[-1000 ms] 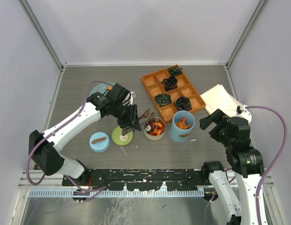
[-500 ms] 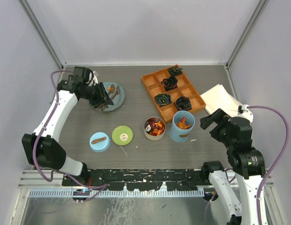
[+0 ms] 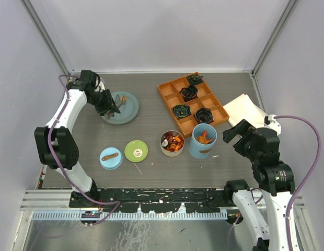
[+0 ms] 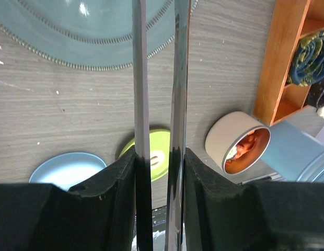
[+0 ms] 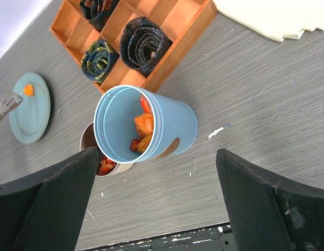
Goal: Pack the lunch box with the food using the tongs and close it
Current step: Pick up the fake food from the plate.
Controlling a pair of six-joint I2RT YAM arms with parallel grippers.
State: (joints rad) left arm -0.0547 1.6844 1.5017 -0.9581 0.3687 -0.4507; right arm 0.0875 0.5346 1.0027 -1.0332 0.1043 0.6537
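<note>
Left hand: the left hand (image 3: 106, 103) is clenching the tongs (image 4: 140, 78) near their joined end, both pads pressing on the two metal arms, and is hanging over the far-left part of the table (image 3: 151, 112).
Tongs: the two slim arms are running side by side with a narrow gap between them, and their tips are reaching over the teal plate (image 3: 129, 112).
Right hand: the right hand (image 3: 238, 134) is hovering released above the right side of the table with its jaws spread wide, holding nothing.
Food: one orange chunk (image 5: 28, 90) is lying on the teal plate just beside the tong tips; more pieces are sitting in the steel tin (image 3: 164, 148) and in the light-blue cylinder (image 5: 177, 128).
Lunch box: tin and cylinder are standing open, just beside each other, near the middle of the table.
Lids: the green lid (image 3: 136, 151) and the blue lid (image 3: 111, 158) are lying flat on the table to the left of the tin.
Surroundings: the orange tray (image 3: 167, 94) holding black coils (image 5: 142, 46) is sitting behind the cylinder, and a cream cloth (image 5: 277, 18) is lying at the right edge.
</note>
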